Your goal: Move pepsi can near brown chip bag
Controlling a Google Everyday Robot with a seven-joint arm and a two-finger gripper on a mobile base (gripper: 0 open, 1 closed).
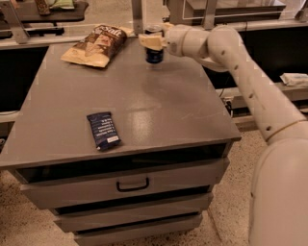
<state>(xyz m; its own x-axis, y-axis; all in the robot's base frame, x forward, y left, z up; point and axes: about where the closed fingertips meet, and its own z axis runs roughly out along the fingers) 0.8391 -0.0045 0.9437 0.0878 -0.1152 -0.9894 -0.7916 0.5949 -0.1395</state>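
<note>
The pepsi can (154, 52) is dark blue and upright, held just above the far part of the grey cabinet top (144, 110). My gripper (153, 39) is shut on the can's upper half, with the white arm reaching in from the right. The brown chip bag (96, 44) lies flat at the far left corner of the top. The can is to the right of the bag, with a gap between them.
A flat dark blue snack wrapper (103, 130) lies near the front left of the top. The cabinet has drawers with a handle (132, 184) below. Metal posts (138, 14) and shelving stand behind the far edge. My arm's base (281, 192) fills the right side.
</note>
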